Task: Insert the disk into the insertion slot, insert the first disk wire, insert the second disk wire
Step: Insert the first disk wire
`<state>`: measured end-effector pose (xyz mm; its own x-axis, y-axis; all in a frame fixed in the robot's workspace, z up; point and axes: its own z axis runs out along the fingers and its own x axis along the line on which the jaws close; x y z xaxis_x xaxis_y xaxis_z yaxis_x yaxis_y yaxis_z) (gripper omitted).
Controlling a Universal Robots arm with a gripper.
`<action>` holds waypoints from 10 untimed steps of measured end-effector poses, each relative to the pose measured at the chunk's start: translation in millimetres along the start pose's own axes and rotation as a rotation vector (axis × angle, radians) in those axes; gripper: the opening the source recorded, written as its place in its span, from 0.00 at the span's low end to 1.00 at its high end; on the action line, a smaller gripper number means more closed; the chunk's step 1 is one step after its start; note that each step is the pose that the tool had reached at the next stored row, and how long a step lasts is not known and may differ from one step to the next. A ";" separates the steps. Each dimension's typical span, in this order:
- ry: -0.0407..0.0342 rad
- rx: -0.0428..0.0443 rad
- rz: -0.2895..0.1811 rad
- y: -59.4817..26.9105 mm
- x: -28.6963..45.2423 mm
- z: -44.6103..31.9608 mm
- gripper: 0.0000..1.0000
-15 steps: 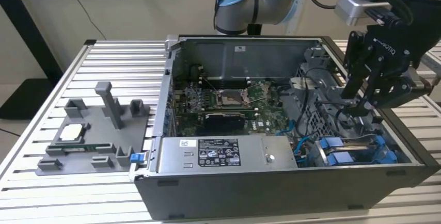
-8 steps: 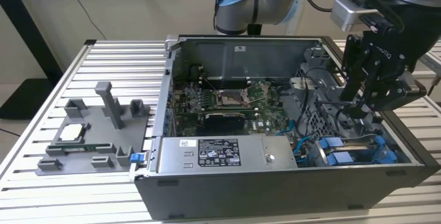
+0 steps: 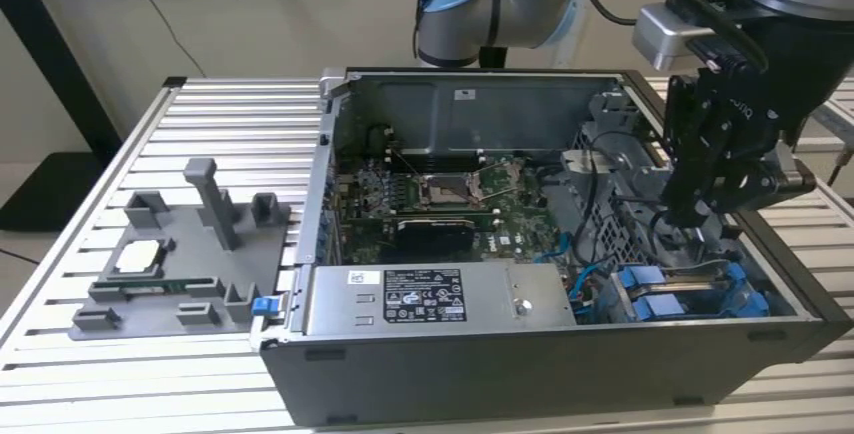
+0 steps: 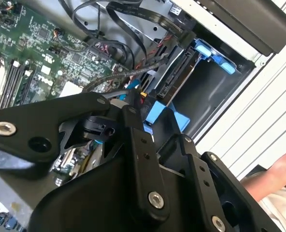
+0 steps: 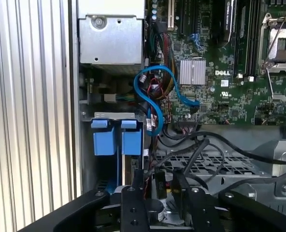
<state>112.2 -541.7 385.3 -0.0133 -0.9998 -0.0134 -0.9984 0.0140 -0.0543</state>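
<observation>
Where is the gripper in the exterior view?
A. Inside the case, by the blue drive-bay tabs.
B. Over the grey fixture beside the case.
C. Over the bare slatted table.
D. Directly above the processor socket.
A: the gripper hangs inside the computer case at the exterior view's right, just above the blue-tabbed insertion slot.

Ribbed matt metal table (image 3: 134,394), grey sheet-metal computer case (image 3: 534,374), smooth blue plastic tabs (image 5: 104,140), matt black metal end effector (image 3: 690,229).
</observation>
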 end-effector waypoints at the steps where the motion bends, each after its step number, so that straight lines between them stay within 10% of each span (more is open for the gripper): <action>1: -0.0015 0.0014 0.000 -0.1 -0.1 0.0 0.00; 10: -0.0021 0.0026 0.000 0.0 0.0 0.1 0.00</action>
<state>112.2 -541.7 385.2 -0.0133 -0.9998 -0.0155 -0.9983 0.0142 -0.0569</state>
